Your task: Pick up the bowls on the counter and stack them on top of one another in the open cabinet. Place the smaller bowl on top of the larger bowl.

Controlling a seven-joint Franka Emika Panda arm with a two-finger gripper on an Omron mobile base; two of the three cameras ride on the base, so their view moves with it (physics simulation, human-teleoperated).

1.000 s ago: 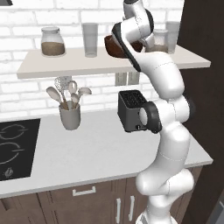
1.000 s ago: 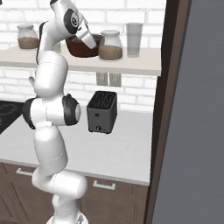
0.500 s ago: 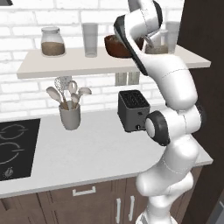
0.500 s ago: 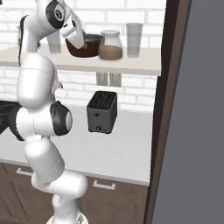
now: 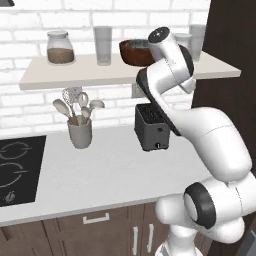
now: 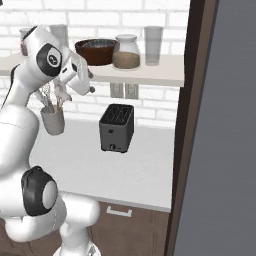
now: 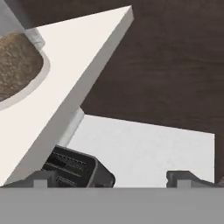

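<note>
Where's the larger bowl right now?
The larger bowl sits on the open cabinet shelf board, between the tall glass on its left and a jar on its right, above the toaster.

Reddish-brown larger bowl point(image 5: 136, 52) upright on open cabinet point(image 5: 60, 76)

open cabinet point(image 5: 100, 75) with larger bowl point(image 5: 135, 52), jars, glasses

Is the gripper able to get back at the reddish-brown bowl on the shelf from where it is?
Probably yes. The gripper hangs open just in front of the shelf, beside the reddish-brown bowl, with nothing between them. The jar stands close alongside.
</note>
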